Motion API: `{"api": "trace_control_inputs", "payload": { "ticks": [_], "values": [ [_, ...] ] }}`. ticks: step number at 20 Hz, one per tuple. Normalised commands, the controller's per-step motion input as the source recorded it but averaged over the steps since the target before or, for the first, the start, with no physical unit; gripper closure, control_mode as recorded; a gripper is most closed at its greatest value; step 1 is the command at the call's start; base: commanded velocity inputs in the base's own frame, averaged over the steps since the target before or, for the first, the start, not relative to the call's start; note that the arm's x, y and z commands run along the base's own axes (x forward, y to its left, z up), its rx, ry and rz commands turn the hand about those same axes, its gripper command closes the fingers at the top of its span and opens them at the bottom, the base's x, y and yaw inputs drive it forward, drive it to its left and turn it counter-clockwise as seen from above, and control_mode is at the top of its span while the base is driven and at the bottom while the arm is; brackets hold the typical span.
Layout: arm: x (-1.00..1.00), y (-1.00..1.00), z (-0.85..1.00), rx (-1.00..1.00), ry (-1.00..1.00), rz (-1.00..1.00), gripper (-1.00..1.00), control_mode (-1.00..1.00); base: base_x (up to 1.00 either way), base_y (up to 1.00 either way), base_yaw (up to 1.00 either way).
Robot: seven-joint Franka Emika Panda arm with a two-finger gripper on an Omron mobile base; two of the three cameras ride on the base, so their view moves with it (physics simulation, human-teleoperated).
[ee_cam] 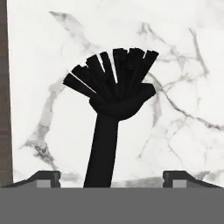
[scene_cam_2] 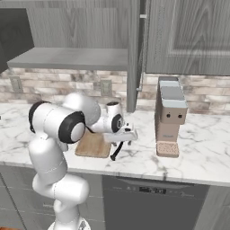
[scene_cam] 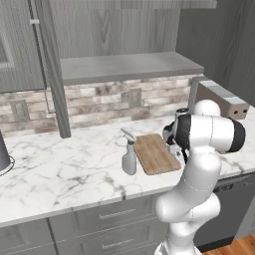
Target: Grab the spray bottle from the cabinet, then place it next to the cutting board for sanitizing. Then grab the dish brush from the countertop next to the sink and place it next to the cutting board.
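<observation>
My gripper (ee_cam: 111,175) hangs with its fingertips spread wide, the dish brush (ee_cam: 109,109) lying free between them on the bench (scene_cam: 60,169), just beside the cutting board (scene_cam: 155,153). The spray bottle (scene_cam: 129,158) stands upright at the board's other side, so both cleaning tools flank it.

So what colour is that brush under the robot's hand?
Black all over, bristles too: the dish brush, clearest in the hand view.
</observation>
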Motion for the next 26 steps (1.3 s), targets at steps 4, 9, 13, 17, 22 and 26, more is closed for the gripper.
{"api": "trace_control_inputs", "payload": {
  "ticks": [4, 9, 13, 17, 22, 26],
  "values": [
    [-0.39, 0.30, 0.34, 0.01, -0.36, 0.00, -1.00, -1.00, 0.00, 0.00, 0.00],
    [-0.59, 0.34, 0.58, 0.00, -0.41, 0.00, -1.00, -1.00, 0.00, 0.00, 0.00],
    [-0.53, 0.38, 0.71, 0.00, -0.34, 0.00, -1.00, -1.00, 0.00, 0.00, 0.00],
    [-0.55, 0.20, 0.95, 0.00, -0.29, 0.00, -1.00, -1.00, 0.00, 0.00, 0.00],
    [-0.63, 0.19, 0.97, 0.00, -0.25, 0.00, -1.00, -1.00, 0.00, 0.00, 0.00],
    [-0.59, 0.19, 0.97, 0.00, -0.18, 0.00, -1.00, -1.00, 0.00, 0.00, 0.00]
  ]
}}
